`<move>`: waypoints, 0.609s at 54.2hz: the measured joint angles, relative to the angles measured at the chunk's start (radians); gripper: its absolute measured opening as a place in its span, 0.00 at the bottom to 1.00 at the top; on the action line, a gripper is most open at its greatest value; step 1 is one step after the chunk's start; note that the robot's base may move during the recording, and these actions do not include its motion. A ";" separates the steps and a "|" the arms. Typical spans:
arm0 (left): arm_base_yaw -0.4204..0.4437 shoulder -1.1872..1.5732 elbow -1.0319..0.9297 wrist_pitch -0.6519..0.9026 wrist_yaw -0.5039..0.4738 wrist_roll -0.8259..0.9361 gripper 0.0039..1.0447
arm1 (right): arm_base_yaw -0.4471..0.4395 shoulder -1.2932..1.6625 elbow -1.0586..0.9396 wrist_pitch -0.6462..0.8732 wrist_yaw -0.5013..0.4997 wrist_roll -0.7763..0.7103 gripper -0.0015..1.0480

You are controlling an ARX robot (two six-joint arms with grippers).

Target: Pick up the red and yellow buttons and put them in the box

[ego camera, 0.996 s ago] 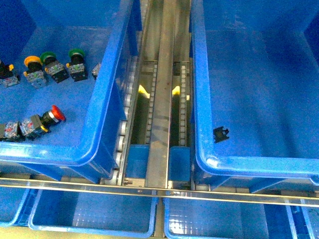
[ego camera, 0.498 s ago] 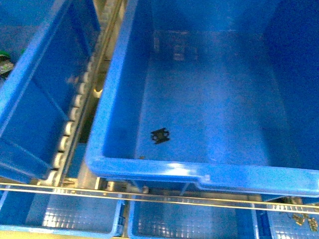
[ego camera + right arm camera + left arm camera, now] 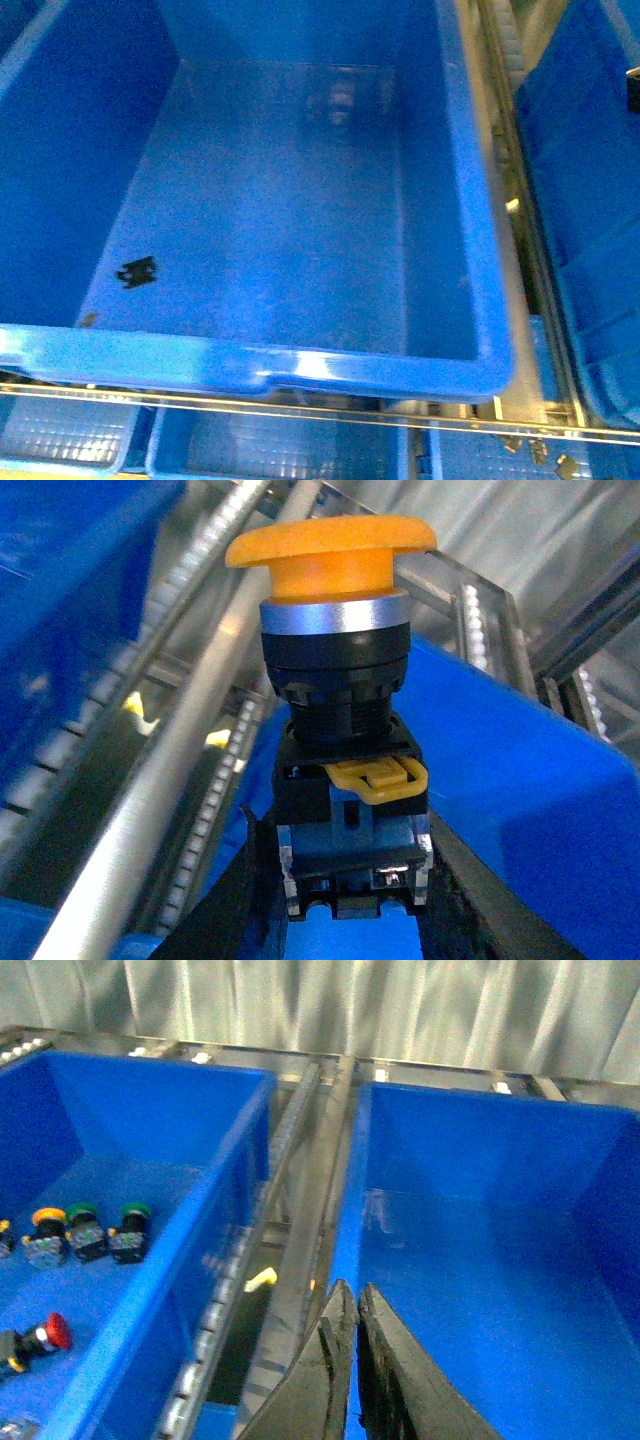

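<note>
You're mid-carry: your right pincer is clenched on the yellow button, upright above the box. Your left pincer hangs pinched together, empty. Next, move over the floor and release

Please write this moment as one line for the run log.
right end effector: holds yellow button | left end effector: shut, empty | box: no buttons inside

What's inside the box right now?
On the floor of the box, front view shows one small black part near the front left corner and a tiny brownish speck beside it. No buttons visible inside. The strip behind the near rim is hidden.
</note>
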 joint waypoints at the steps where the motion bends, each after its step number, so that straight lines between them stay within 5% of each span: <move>1: 0.000 -0.002 0.000 -0.002 -0.002 0.000 0.02 | 0.000 0.002 0.002 0.000 0.003 0.000 0.25; 30: 0.003 -0.218 0.001 -0.235 0.004 0.002 0.02 | 0.020 0.027 0.005 0.026 0.062 0.014 0.25; 33: 0.003 -0.218 0.001 -0.235 0.003 0.001 0.12 | 0.035 0.033 0.007 0.026 0.056 0.014 0.25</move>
